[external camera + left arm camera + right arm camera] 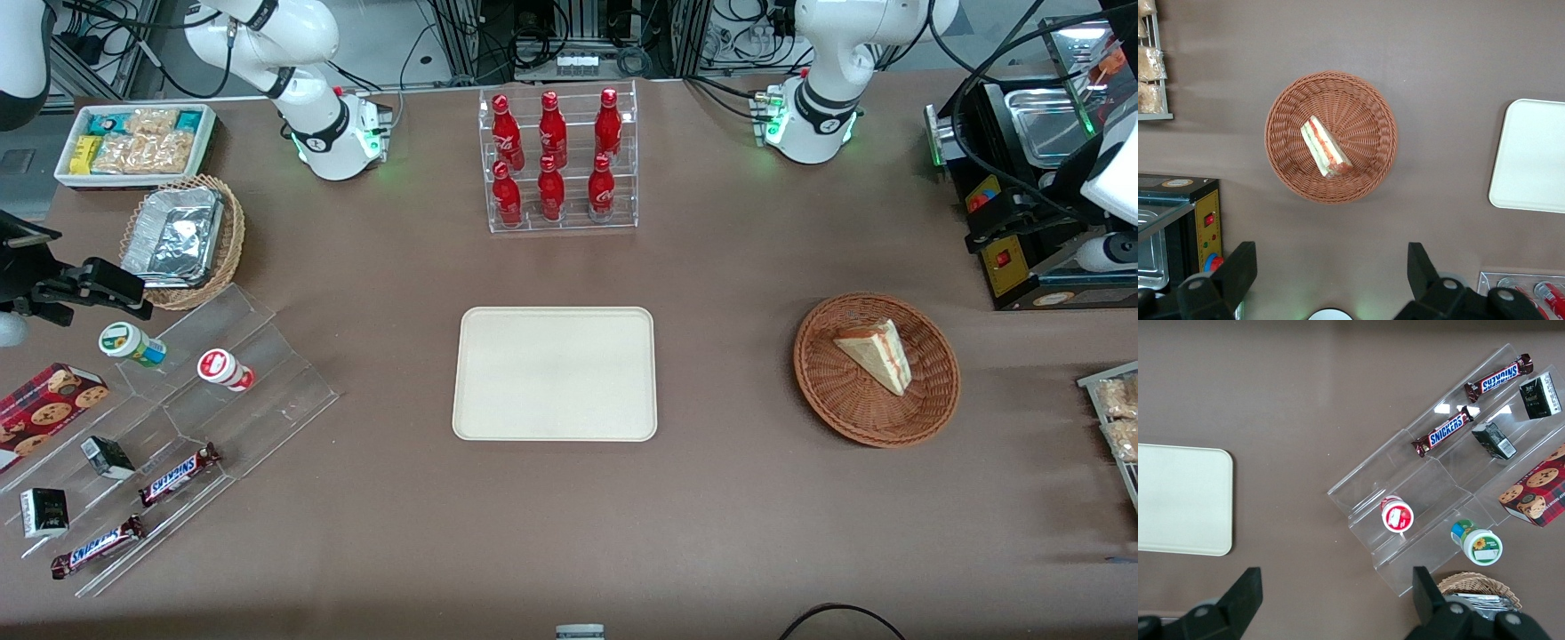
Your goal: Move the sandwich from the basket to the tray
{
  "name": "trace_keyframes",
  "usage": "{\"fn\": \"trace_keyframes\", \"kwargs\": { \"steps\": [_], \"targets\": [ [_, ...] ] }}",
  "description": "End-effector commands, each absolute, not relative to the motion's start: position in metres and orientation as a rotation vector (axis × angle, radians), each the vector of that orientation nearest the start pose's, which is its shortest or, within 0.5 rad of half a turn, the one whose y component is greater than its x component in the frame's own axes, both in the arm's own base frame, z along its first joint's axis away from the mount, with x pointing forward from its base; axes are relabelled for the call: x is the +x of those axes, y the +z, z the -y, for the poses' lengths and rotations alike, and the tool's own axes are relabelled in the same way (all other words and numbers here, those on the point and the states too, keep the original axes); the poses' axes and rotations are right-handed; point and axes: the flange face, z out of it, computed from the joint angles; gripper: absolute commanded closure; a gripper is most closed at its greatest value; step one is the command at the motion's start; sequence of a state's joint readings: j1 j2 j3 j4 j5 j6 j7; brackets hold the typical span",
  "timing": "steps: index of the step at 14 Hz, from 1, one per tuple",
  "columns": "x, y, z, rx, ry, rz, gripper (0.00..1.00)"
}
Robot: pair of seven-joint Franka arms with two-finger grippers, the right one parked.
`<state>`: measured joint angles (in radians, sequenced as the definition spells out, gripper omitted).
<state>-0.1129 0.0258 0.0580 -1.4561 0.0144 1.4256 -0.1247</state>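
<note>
Brown table (711, 267) carries a cream tray (555, 373) at its middle and a wicker basket (877, 369) toward my working end. A bottle rack (558, 160) stands farther from the front camera than the tray. My gripper (1330, 273) hangs over the table near the basket, fingers spread wide.

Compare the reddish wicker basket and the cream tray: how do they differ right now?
Shape: the basket is round, the tray is rectangular with rounded corners.
Surface: the basket is reddish-brown woven wicker, the tray is smooth cream-beige.
Contents: the basket holds the sandwich, the tray holds nothing.
Place: the basket lies toward the working arm's end, the tray mid-table.
Shared: both rest flat on the brown table. The claw is open above the table, beside the basket.
</note>
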Motion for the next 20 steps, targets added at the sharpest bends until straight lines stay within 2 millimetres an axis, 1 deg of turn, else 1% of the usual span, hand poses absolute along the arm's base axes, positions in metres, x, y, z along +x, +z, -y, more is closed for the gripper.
{"fn": "trace_keyframes", "kwargs": {
  "steps": [1,2,6,7,8,9,11,12,13,14,15,16,17,18,19,20],
  "targets": [
    [0.546,0.653,0.027,-3.104,0.067,0.101,0.00],
    [0.546,0.654,0.027,-3.107,0.065,0.103,0.00],
    [0.548,0.650,0.018,-3.113,0.076,0.120,0.00],
    [0.548,0.646,0.018,-3.111,0.100,0.125,0.00],
    [0.552,0.637,0.016,-3.107,0.130,0.139,0.00],
    [0.554,0.631,0.011,-3.102,0.149,0.165,0.00],
    [0.560,0.608,-0.004,-3.076,0.188,0.261,0.00],
    [0.568,0.594,-0.012,-3.063,0.210,0.325,0.00],
    [0.572,0.582,-0.020,-3.057,0.224,0.354,0.00],
    [0.574,0.568,-0.023,-3.054,0.222,0.376,0.00],
    [0.575,0.555,-0.026,-3.040,0.222,0.451,0.00],
    [0.577,0.540,-0.033,-3.018,0.216,0.552,0.00],
    [0.578,0.523,-0.032,-3.003,0.220,0.608,0.00],
    [0.580,0.509,-0.032,-2.979,0.202,0.706,0.00],
    [0.582,0.492,-0.031,-2.937,0.202,0.833,0.00],
    [0.584,0.475,-0.031,-2.902,0.208,0.921,0.00]
  ]
}}
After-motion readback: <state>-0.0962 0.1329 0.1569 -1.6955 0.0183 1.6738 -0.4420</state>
